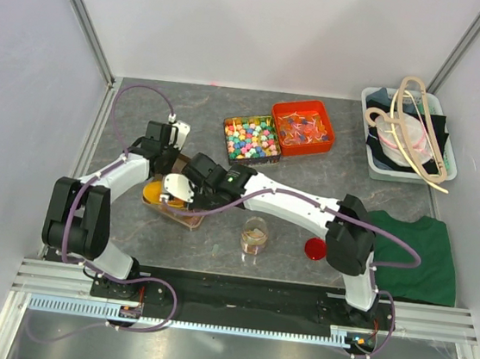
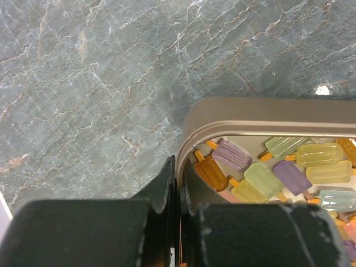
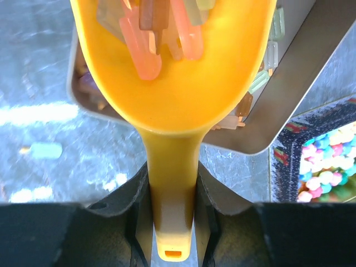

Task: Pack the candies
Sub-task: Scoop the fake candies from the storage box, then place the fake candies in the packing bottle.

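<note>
at the left of the table [image 1: 213,107], left fingers [image 2: 169,192] fully closed, pinching the corner rim of one tray [image 2: 250,108] that holds the candies [image 2: 267,175]; to the right, right fingers [image 3: 138,228] part-closed, clamping the handle of one yellow scoop [image 3: 178,94], several candies inside, above the tray.

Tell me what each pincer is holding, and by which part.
Right pincer: the yellow scoop, loaded with candies, gripped by its handle. Left pincer: shut on the wall of the brown candy tray near its corner.

Yellow scoop [image 3: 178,94] (candies [image 3: 146,55] inside) cropped by the upper edge
</note>
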You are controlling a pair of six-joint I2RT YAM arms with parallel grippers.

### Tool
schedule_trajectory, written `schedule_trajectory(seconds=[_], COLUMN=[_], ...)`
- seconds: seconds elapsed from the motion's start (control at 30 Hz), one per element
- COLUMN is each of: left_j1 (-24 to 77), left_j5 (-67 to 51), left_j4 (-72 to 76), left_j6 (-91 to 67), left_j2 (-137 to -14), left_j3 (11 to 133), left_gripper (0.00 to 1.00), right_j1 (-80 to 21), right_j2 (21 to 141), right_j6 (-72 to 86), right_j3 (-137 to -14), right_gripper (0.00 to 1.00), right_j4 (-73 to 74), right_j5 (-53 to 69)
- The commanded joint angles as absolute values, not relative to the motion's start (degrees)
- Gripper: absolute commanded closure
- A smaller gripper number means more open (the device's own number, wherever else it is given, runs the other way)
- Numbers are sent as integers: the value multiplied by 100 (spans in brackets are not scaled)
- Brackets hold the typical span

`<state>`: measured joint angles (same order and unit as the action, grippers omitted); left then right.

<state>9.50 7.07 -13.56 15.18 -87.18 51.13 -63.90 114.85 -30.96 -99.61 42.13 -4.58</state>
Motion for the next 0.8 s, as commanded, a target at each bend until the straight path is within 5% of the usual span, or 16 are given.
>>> schedule_trajectory(seconds=[0.0, 0.77], left_j1=[958, 888], left_j5=[677, 650], left_j4=[-1002, -1011], left_j6=[1283, 1283], left_j2=[-8693, -8745], left_j3=[5256, 5247], left_gripper=[98, 98], right_j1=[-6346, -4667], right_j2=[11022, 8720], right_j6=[-3637, -4781], right_j3=[-9765, -7850], right_gripper=[100, 100], right_j4=[4613, 5607], right_j5=[-18, 334])
